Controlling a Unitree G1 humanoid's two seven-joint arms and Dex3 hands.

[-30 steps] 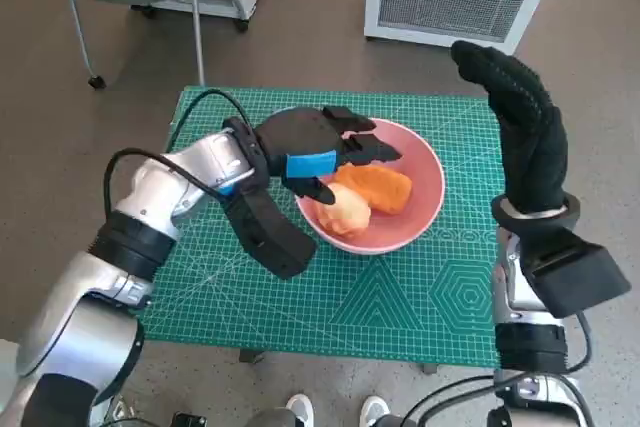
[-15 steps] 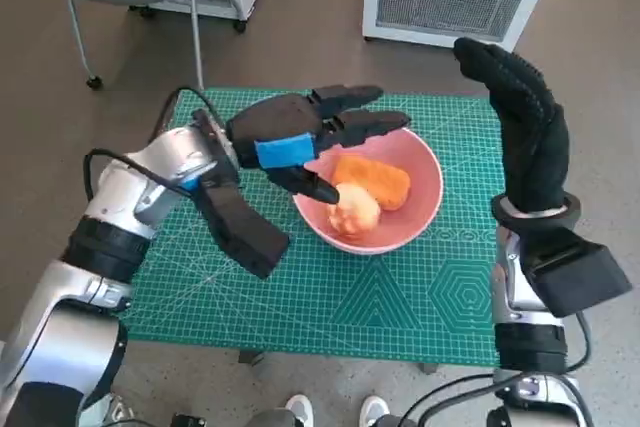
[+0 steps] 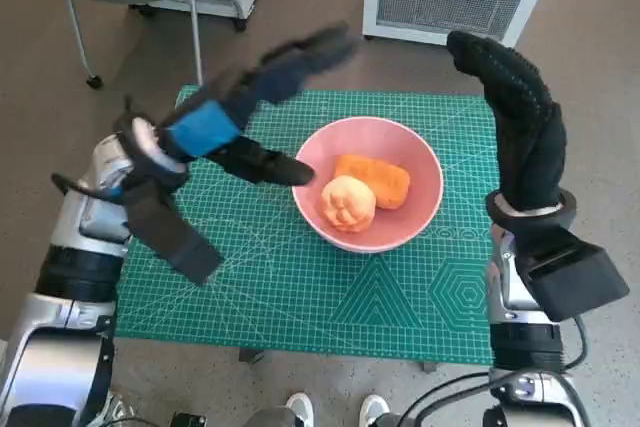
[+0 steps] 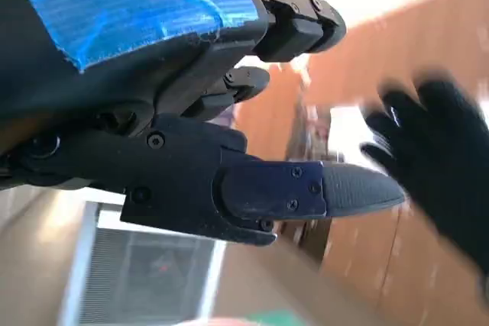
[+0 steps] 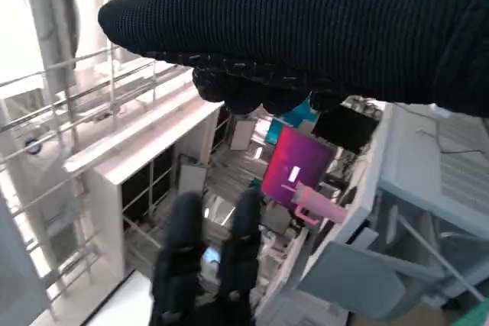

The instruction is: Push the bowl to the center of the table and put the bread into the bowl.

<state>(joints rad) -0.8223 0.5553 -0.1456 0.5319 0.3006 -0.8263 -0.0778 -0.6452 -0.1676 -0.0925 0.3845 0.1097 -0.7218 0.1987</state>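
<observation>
Two pieces of bread lie in the pink bowl (image 3: 370,182) near the middle of the worktop (image 3: 300,277).

One piece is a round pale bun (image 3: 347,203), the other an orange loaf (image 3: 373,180), touching each other inside the bowl on the green cutting mat (image 3: 400,297). The left hand (image 3: 235,112) is raised above the mat's left part, blurred, fingers spread and holding nothing. The right hand (image 3: 515,117), in its black glove, stands upright beyond the worktop's right edge, fingers extended, empty.
</observation>
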